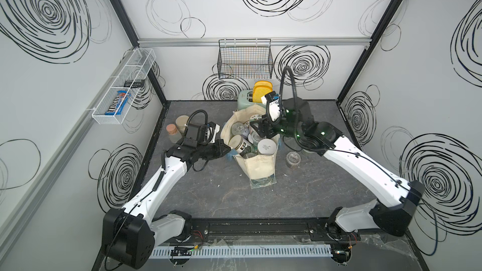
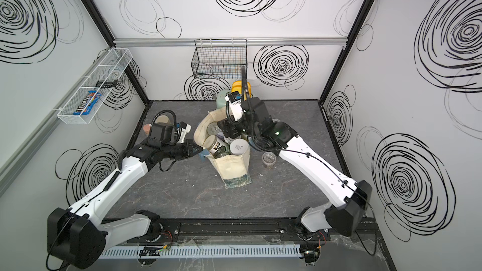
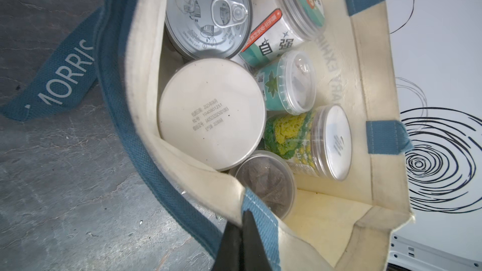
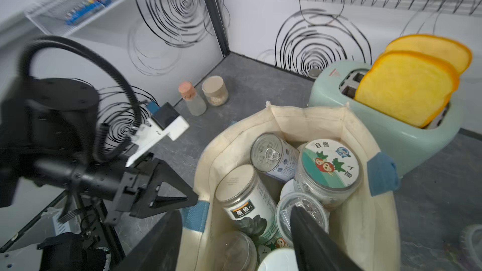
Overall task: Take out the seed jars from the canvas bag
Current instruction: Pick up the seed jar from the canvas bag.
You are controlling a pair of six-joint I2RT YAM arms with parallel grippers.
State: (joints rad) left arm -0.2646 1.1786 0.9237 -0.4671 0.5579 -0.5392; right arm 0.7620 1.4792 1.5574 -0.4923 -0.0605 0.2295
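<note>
In both top views the canvas bag (image 1: 260,164) stands upright in the middle of the table (image 1: 208,199), long axis vertical, mouth open upward, just in front of the toaster (image 1: 242,99). The seed jars (image 1: 241,144) lie jumbled inside it; one loose jar (image 1: 293,159) stands upright on the table beside the bag, on the right arm's side. The left gripper (image 1: 227,149) reaches in at a slant to the bag's rim; the right gripper (image 1: 262,129) points down over the mouth. In the left wrist view the left fingers (image 3: 234,251) are clenched on the rim where a blue strap (image 3: 114,95) is sewn. A pull-tab jar (image 3: 208,14) and a white-ended jar (image 3: 211,113) show end-on, while a print-lid jar (image 3: 300,3), a teal tub (image 3: 289,82) and a yellow-green jar (image 3: 307,142) show side-on, lids turned away from the fingers. In the right wrist view a tall white-lidded jar (image 4: 245,199) and the pull-tab jar lean, top ends toward the left gripper's side, and the print-lid jar shows its lid nearly full-face. The right jaws stand apart: one finger (image 4: 313,238) hangs over a clear-lidded tub (image 4: 310,204), the other, blurred, is well to the side; whether they press on any jar cannot be told.
</note>
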